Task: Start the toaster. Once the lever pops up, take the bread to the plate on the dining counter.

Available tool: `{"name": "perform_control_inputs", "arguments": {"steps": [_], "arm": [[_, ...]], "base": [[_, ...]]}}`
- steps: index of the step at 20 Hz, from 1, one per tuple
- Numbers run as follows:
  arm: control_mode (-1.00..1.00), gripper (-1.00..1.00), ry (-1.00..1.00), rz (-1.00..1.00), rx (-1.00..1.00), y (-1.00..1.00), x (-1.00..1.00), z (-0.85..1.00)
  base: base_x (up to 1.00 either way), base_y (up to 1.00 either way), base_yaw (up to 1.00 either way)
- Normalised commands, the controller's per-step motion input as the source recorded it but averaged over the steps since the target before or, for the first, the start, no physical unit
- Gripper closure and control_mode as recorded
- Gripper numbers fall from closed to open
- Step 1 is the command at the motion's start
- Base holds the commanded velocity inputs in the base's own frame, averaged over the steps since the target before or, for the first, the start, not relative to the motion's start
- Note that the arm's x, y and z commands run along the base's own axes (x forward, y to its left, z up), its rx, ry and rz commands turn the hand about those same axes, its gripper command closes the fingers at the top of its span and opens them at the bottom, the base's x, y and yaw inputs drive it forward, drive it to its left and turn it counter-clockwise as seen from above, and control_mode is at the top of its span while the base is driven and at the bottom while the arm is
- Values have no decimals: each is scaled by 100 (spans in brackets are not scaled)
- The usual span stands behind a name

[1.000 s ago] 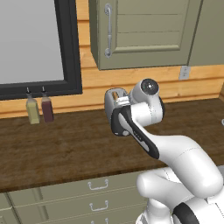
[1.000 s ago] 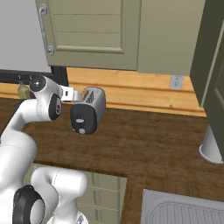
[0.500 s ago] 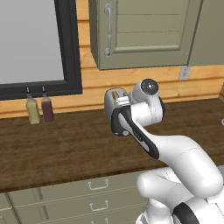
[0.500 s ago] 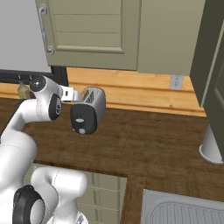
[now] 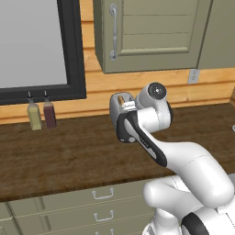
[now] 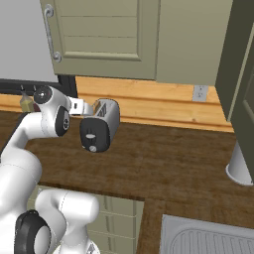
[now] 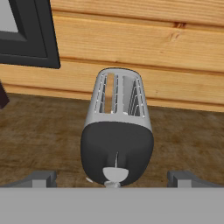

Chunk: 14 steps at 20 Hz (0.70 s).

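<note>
The toaster (image 7: 117, 131) stands on the brown wood counter (image 7: 39, 140) against the plank wall, its black oval end panel facing my hand and its lever (image 7: 115, 173) low on that panel. A tan slice, the bread (image 7: 109, 94), shows in its left slot. My gripper (image 7: 113, 179) is open, its fingertips (image 7: 41, 178) spread wide to either side of the end panel and touching nothing. In the right base view the toaster (image 6: 102, 124) sits just right of my gripper (image 6: 82, 108). In the left base view the arm covers the right part of the toaster (image 5: 114, 112). The plate and the dining counter are out of view.
Two small bottles (image 5: 34, 114) (image 5: 49, 114) stand under the black-framed window (image 5: 73, 50). Olive wall cabinets (image 6: 104, 34) hang above the toaster. A wall outlet (image 6: 200, 92), a white cylinder (image 6: 240, 166) and a steel sink (image 6: 208, 238) lie to the right. Handled drawers (image 5: 101, 195) run below.
</note>
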Motion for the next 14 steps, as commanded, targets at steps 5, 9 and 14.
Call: {"name": "perform_control_inputs", "arguments": {"steps": [5, 9, 14], "arm": [[-100, -100, 0, 0, 0, 0, 0, 0], [-100, -100, 0, 0, 0, 0, 0, 0], [-100, -100, 0, 0, 0, 0, 0, 0]], "base": [[0, 0, 0], [0, 0, 0], [0, 0, 0]]}}
